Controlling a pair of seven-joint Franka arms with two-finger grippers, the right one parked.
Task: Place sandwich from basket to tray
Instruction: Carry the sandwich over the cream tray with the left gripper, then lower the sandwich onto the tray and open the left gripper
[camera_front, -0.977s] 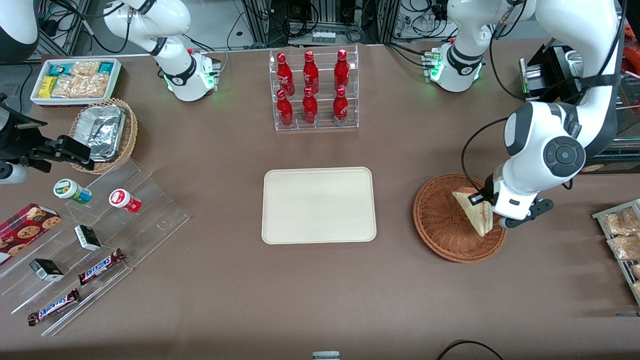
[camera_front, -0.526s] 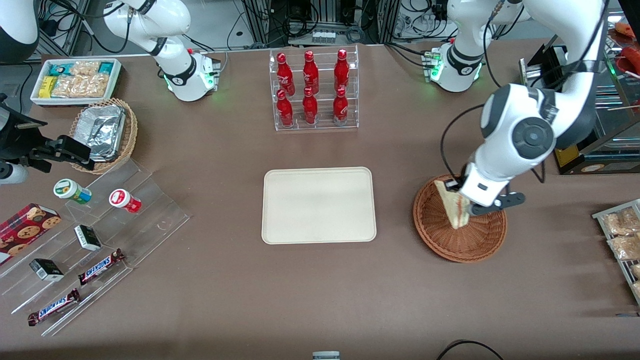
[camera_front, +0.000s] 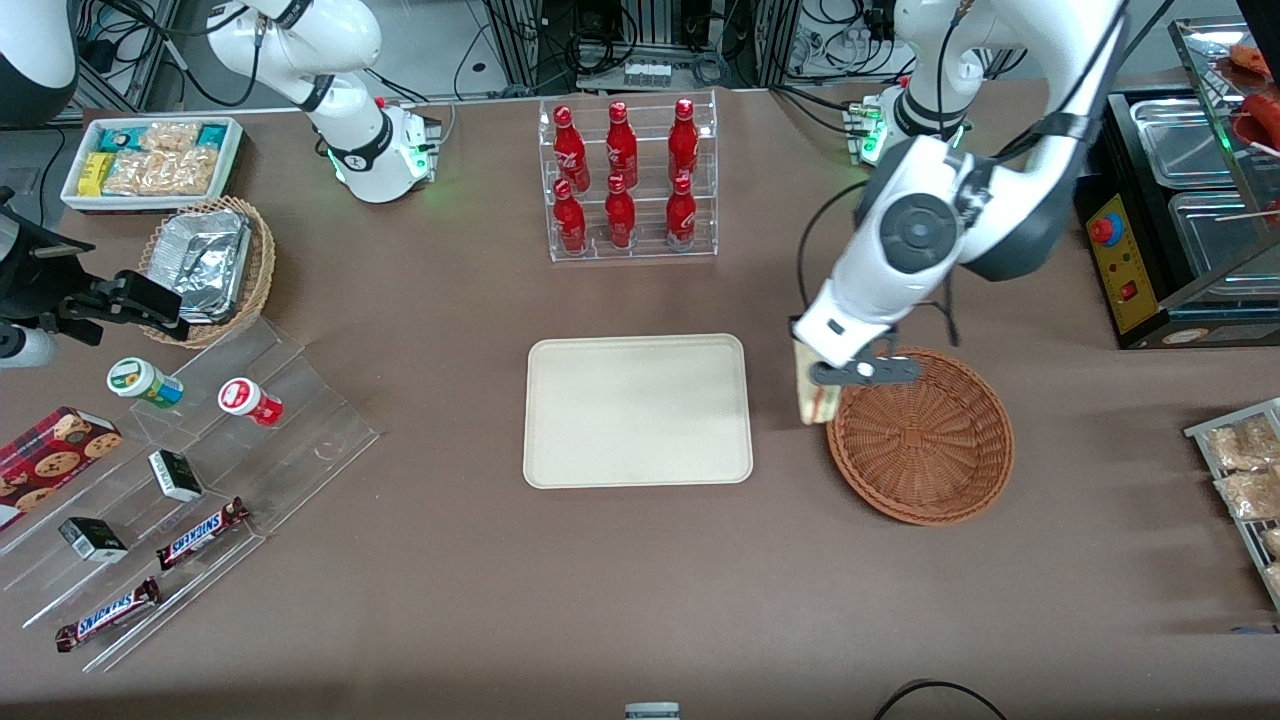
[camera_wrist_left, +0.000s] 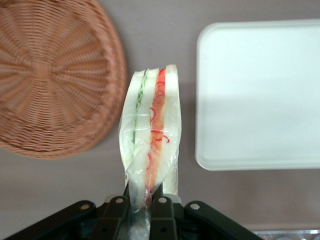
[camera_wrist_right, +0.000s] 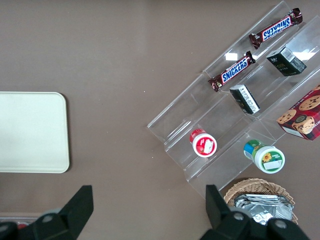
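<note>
Your gripper (camera_wrist_left: 142, 202) is clamped on one corner of the sandwich (camera_wrist_left: 151, 135), so the wedge hangs from the fingers (camera_wrist_left: 161, 207) with its cut edge showing the green and red-orange layers. Taking it by the corner leaves the soft middle unsquashed and the free end clear to touch down first. You carry it in the air over the bare table strip between the basket (camera_front: 925, 440) and the tray (camera_front: 637, 411), just past the basket's rim and close to the tray's nearest edge, touching neither. From the front, the sandwich (camera_front: 812, 395) shows just below the gripper (camera_front: 850, 372). The basket has nothing left in it and nothing lies on the tray, so I judge the lift finished and the carry roughly halfway. The plastic wrap looks slippery and the hold is narrow, so the wedge could swing or slide; move smoothly over the tray's low rim before you lower it.
</note>
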